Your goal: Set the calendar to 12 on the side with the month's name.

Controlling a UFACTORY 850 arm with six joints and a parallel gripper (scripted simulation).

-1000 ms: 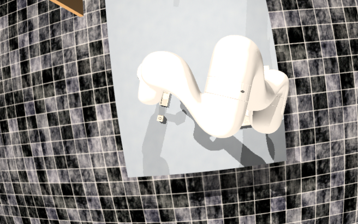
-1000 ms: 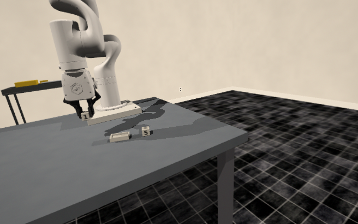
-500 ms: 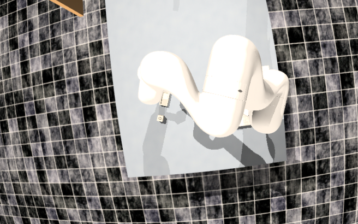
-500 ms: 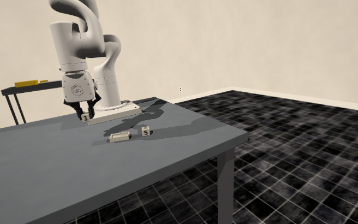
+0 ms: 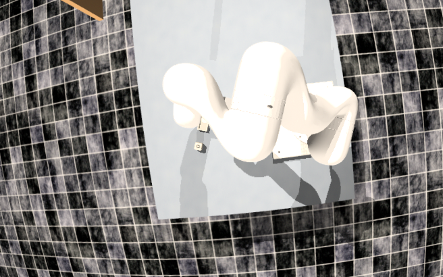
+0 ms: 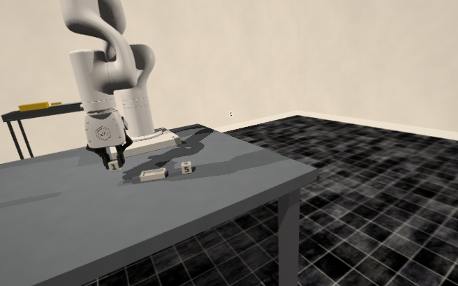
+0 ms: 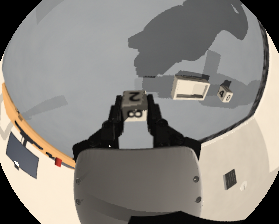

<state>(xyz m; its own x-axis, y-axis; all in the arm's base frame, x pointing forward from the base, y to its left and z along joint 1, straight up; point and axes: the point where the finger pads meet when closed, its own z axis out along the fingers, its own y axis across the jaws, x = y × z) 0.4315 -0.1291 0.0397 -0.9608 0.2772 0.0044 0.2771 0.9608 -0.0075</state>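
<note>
The black-fingered gripper (image 6: 113, 160) (image 7: 134, 102) is gripping a small off-white numbered cube (image 6: 114, 165) (image 7: 135, 105); a shallow off-white rectangular tray (image 5: 203, 124) (image 6: 153, 178) (image 7: 191, 98) is lying nearby. Another off-white cube (image 5: 198, 146) (image 6: 186, 167) (image 7: 225, 93) is resting beside it.

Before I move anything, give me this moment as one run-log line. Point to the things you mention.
gripper (image 6: 113, 160) (image 7: 134, 102): shut on cube showing 1 (image 6: 113, 165) (image 7: 135, 105) | tray (image 5: 199, 129) (image 6: 146, 179) (image 7: 191, 97): on table, no cube inside | cube showing 5 (image 5: 198, 146) (image 6: 186, 167) (image 7: 225, 93): on table beside tray
</note>
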